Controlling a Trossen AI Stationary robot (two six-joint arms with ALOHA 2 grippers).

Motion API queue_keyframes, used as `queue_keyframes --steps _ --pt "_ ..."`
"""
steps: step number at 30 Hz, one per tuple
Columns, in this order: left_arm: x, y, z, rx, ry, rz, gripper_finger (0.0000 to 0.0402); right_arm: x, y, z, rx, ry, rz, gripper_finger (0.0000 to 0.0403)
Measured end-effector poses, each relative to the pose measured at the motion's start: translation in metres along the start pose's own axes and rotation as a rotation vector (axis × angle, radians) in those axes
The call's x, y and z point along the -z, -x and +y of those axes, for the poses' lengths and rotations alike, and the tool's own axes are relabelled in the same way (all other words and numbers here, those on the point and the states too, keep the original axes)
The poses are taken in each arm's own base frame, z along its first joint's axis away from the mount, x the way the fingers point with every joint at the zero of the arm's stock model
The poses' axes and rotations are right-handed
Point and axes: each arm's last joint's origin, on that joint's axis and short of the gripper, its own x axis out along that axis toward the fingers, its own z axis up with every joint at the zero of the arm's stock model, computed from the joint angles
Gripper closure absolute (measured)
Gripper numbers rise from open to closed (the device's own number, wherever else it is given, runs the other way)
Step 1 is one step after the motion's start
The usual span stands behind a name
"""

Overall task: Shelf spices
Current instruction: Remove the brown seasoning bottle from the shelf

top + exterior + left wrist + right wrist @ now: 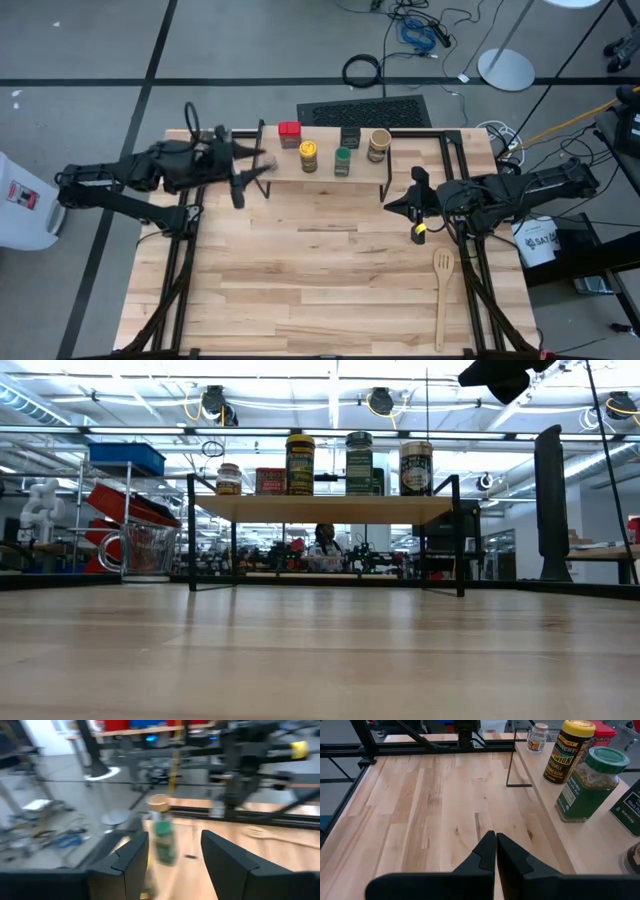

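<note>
From above, six spices line the shelf (pixel 322 168) at the tabletop's (pixel 320 290) far edge, left gripper (pixel 262 165) beside its left end; its wrist view shows fingers (pixel 131 862) spread empty, while the right gripper's (pixel 495 851) fingers meet beside the shelf.

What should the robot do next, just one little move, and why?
Probably draw the left arm back from the shelf. Its jaws are open and empty at the shelf's left end, and all six spices seem to stand on the plank already, the tiny jar nearest them. The right arm waits over the table, jaws shut.
</note>
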Motion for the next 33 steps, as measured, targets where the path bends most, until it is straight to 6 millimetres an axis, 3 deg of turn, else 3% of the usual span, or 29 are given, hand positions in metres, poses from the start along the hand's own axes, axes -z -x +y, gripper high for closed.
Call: queue_keyframes --steps 7,14,18,21,25,28,33 --pt "0.012 -0.023 -0.012 0.046 -0.087 0.106 0.021 0.0 0.0 0.0 0.0 -0.031 0.0 0.0403" --pt "0.015 -0.04 -0.006 -0.021 -0.099 0.193 0.0194 0.0 0.0 0.0 0.0 -0.081 0.0 0.0403" --pt "0.0 -0.046 0.007 -0.051 -0.072 0.196 0.0171 0.0 0.0 0.0 0.0 -0.089 0.0 0.0403" --pt "-0.016 -0.047 0.026 -0.21 -0.065 0.196 0.0161 0.0 0.0 0.0 0.0 -0.09 0.0 0.0403" --pt "-0.031 -0.046 0.048 -0.423 -0.233 0.175 0.0159 0.0 0.0 0.0 0.0 -0.084 0.0 0.0403" --pt "-0.032 -0.046 0.053 -0.481 -0.33 0.203 0.0159 0.0 0.0 0.0 0.001 -0.081 0.002 0.0403" --pt "-0.015 -0.044 0.048 -0.403 -0.164 0.313 0.0159 0.003 0.0 0.0 0.006 -0.072 0.029 0.0403"
